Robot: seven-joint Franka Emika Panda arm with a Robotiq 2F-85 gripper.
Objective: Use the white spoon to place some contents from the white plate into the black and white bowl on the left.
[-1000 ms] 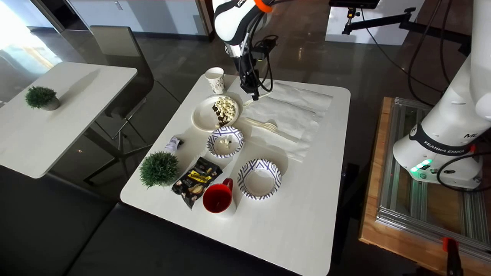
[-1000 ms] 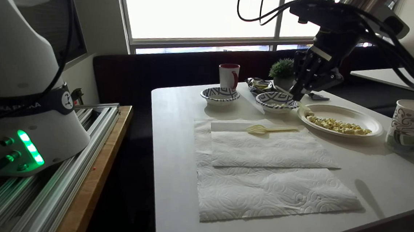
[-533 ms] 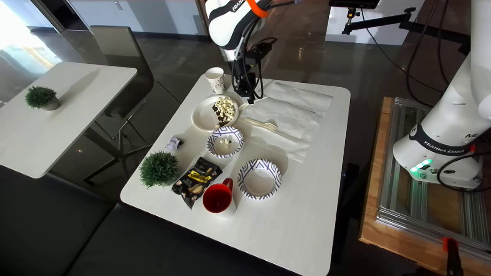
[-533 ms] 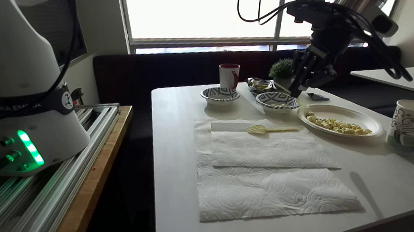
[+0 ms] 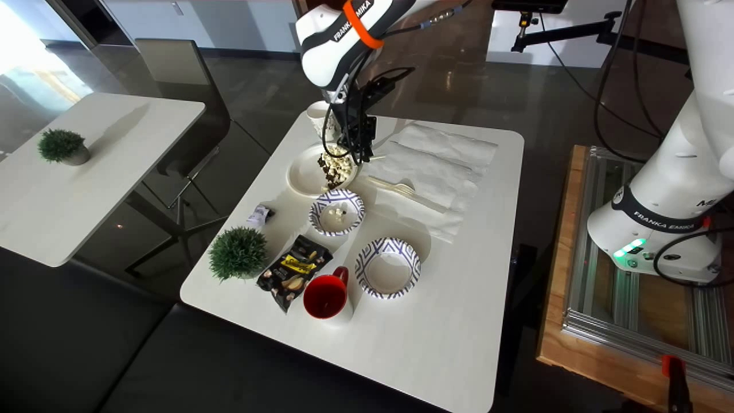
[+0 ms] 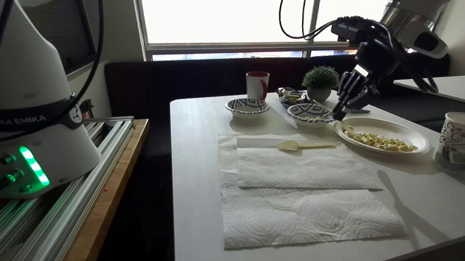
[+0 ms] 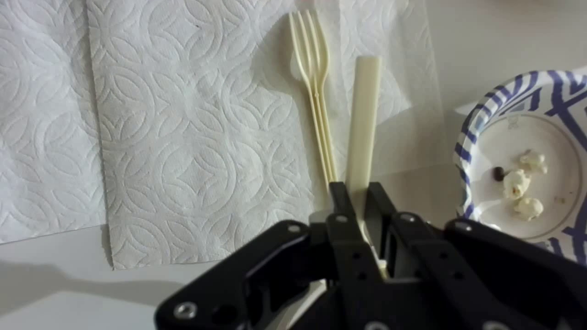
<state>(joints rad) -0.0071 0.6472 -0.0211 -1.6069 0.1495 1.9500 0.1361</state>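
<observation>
Nearby, a cup (image 6: 463,142) flanks the plate (image 6: 390,128); paper towels (image 6: 304,211) carry a fork (image 7: 318,97).

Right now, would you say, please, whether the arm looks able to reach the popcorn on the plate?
Probably yes: the gripper holds the spoon, whose head, in an exterior view, appears close to the popcorn on the plate; I see nothing between them.

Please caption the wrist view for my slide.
Gripper holding the white spoon; fork on paper towel; popcorn in blue-patterned bowl.
</observation>
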